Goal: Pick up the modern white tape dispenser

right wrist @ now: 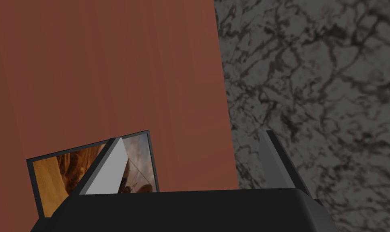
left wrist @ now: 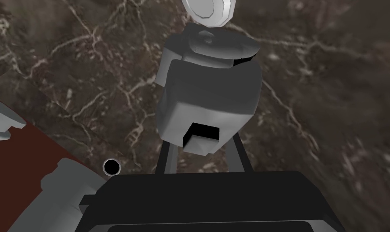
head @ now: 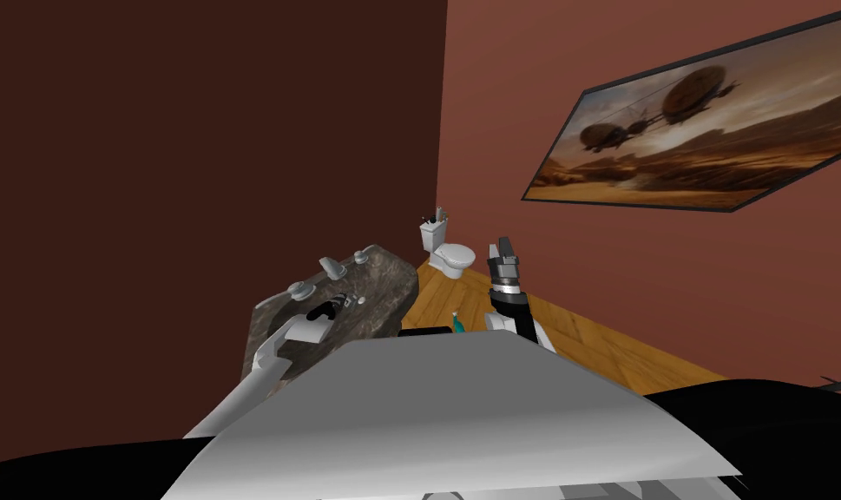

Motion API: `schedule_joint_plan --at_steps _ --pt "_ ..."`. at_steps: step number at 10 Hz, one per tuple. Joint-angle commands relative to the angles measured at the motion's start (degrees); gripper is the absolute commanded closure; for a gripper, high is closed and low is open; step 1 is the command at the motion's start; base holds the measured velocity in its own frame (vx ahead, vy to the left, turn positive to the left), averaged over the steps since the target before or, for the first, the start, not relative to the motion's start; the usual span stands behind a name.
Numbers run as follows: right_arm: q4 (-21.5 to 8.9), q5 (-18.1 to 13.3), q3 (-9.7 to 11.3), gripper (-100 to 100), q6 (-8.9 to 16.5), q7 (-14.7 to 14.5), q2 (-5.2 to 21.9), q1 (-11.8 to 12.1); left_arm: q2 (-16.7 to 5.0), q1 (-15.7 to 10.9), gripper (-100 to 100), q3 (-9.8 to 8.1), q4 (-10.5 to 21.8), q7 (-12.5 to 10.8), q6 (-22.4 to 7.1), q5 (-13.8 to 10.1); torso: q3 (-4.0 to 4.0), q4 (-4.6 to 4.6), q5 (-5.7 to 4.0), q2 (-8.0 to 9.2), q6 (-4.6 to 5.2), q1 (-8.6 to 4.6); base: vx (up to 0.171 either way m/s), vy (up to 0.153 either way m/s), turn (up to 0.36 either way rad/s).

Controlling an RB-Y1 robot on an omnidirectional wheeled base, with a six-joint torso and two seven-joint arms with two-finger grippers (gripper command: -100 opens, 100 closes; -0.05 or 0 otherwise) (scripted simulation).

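Observation:
The tape dispenser [left wrist: 210, 96], a blocky light grey body with a black notch, sits between my left gripper's fingers [left wrist: 168, 158], which press its sides from below. Its bulk hides the fingertips. Under it lies the dark veined marble counter [left wrist: 331, 121]. In the head view my left gripper [head: 333, 305] is out over that counter [head: 384, 286], near the faucet handles [head: 331, 266]. Whether the dispenser touches the counter I cannot tell. My right gripper [head: 502, 247] is raised to the right of the counter, open and holding nothing [right wrist: 190, 145].
A small black drain hole [left wrist: 111, 167] and grey faucet parts [left wrist: 57, 189] lie beside the left gripper by the dark red wall. A white toilet [head: 451, 252] stands in the far corner. A small teal item [head: 456, 324] is on the wooden floor [head: 583, 338].

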State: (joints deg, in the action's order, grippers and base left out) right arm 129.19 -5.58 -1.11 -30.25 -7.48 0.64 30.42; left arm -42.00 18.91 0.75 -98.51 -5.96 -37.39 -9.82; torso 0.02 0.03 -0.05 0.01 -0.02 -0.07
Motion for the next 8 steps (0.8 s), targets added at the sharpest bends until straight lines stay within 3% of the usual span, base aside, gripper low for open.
schedule_joint_plan --at_steps 1,2,6,7,8 --pt "0.0 0.0 0.0 0 0.0 0.0 0.0 0.0 0.0 0.0 0 0.0 0.0 0.0 0.0 0.0 0.0 0.0 0.0 0.0 0.0 0.0 0.0 0.0 0.0" --pt "0.0 0.0 0.0 0 0.0 0.0 0.0 0.0 -0.53 1.27 100 0.17 -2.3 -0.11 -0.37 0.06 0.0 0.0 0.0 0.0 0.0 -0.01 0.025 -0.017 0.132" --pt "0.0 0.0 0.0 0 0.0 0.0 0.0 0.0 -1.65 3.59 100 0.36 -6.12 -0.36 -1.01 -0.22 -0.05 0.0 -0.06 -0.1 0.03 -0.13 0.041 -0.016 0.09" --pt "0.0 0.0 0.0 0 0.0 0.0 0.0 0.0 -1.52 3.35 100 0.32 -5.55 -0.32 -0.83 -0.23 -0.02 0.02 -0.07 -0.05 0.01 -0.12 0.009 -0.005 0.014" --pt "0.0 0.0 0.0 0 0.0 0.0 0.0 0.0 -1.54 3.43 0 0.32 -5.67 -0.35 -0.87 -0.24 0.01 0.03 -0.07 -0.01 0.04 -0.1 0.0 0.0 0.0"
